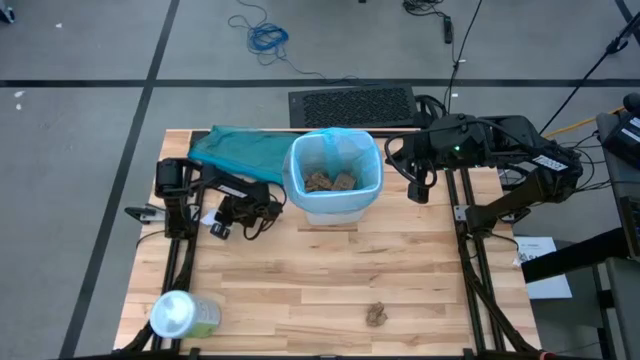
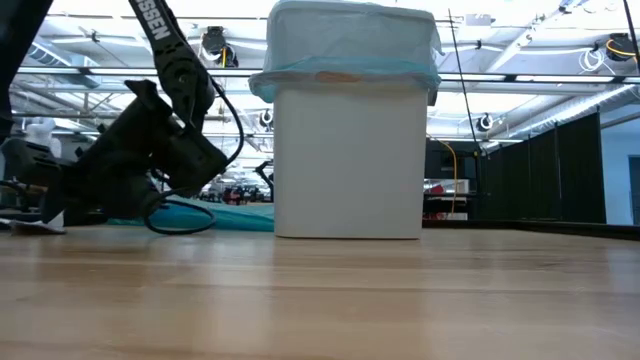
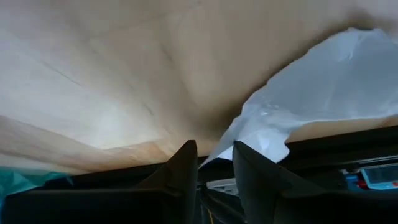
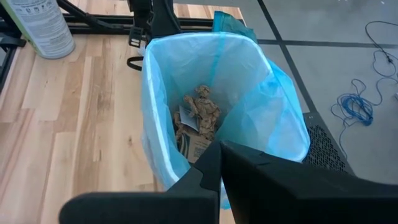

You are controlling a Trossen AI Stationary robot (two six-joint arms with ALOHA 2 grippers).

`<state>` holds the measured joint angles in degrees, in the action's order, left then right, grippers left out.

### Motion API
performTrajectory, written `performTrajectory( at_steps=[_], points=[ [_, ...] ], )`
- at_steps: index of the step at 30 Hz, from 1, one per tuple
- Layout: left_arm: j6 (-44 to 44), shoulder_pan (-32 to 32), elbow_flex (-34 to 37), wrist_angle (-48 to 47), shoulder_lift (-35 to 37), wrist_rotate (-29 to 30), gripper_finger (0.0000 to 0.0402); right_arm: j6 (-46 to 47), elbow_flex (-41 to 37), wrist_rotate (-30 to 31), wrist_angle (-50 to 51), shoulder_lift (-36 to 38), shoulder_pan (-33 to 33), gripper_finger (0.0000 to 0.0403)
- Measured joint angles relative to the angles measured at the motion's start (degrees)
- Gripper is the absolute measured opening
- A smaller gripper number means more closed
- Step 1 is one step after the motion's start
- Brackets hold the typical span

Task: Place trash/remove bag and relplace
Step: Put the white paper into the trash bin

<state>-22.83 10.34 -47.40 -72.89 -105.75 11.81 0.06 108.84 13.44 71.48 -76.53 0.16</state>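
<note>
A white bin stands at the table's far middle, lined with the light-blue bag, whose rim is folded over the bin's top. Brown paper trash lies at the bottom of the bag, and one more brown wad lies on the table near the front edge. My left gripper is low over the table by the left rail, open by a narrow gap, with a loose white scrap lying on the table at its fingertips. My right gripper hangs shut above the bin's right side. My left gripper has the end of the white scrap at its two fingers, beside the black rail. I cannot tell whether the fingers touch the scrap.
A darker teal plastic bag lies flat at the far left, behind my left arm. A pale-green container with a white lid lies at the near left corner. The wood between the bin and the front edge is otherwise bare.
</note>
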Motion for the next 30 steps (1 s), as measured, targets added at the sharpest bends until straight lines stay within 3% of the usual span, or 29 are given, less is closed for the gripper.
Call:
performTrajectory(
  at_steps=[6,14,19,25,30],
  points=[
    [1.0,-0.7,0.0,-0.9,0.0,0.0,0.0009,0.4,0.0,0.0,0.0,0.0,0.0,0.0000],
    [7.1,-0.9,-1.3,-10.7,1.8,1.1,0.0001,0.4,0.0,0.0,0.0,0.0,0.0,0.0000],
    [15.2,-1.1,-4.6,-17.4,6.0,8.0,0.0001,0.3,0.0,0.0,-0.1,0.0,0.0,0.0000],
    [26.8,0.1,-9.5,-17.2,13.4,17.4,0.0001,-0.6,0.0,0.0,-0.1,0.0,0.0,0.0000],
    [35.0,1.4,-14.3,-16.6,20.7,20.0,0.0000,-0.7,0.0,0.0,-0.5,0.0,0.0,0.0000]
  ],
)
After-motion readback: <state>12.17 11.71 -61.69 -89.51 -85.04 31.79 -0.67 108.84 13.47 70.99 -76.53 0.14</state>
